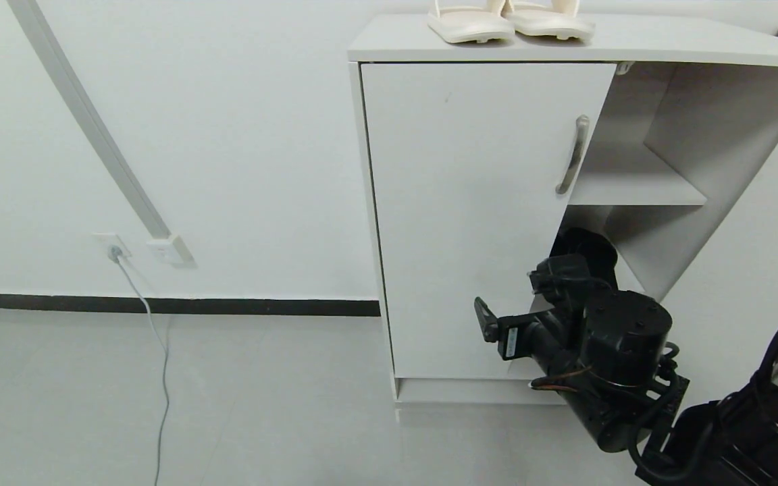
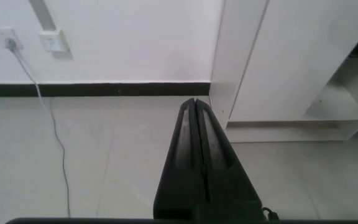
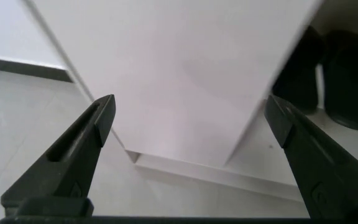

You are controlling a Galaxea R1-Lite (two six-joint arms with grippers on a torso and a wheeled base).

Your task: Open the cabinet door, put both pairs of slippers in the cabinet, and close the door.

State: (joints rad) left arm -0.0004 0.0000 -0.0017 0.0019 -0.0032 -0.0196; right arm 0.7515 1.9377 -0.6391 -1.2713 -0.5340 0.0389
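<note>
The white cabinet (image 1: 699,47) has its door (image 1: 483,216) swung partly open on its left hinge, with the metal handle (image 1: 573,155) at the free edge. A cream pair of slippers (image 1: 510,21) rests on the cabinet top. A black pair of slippers (image 1: 581,248) (image 3: 344,68) lies in the lower compartment. My right gripper (image 1: 507,307) (image 3: 188,115) is open low at the door, whose free edge lies between the fingers (image 3: 95,121). My left gripper (image 2: 194,109) is shut on nothing, held above the floor left of the cabinet (image 2: 278,62).
A shelf (image 1: 632,192) divides the cabinet's open right side. A wall socket (image 1: 113,248) with a grey cable (image 1: 159,351) trailing over the floor sits left of the cabinet. A slanted wall conduit (image 1: 92,121) ends near it. Bare tiled floor lies in front.
</note>
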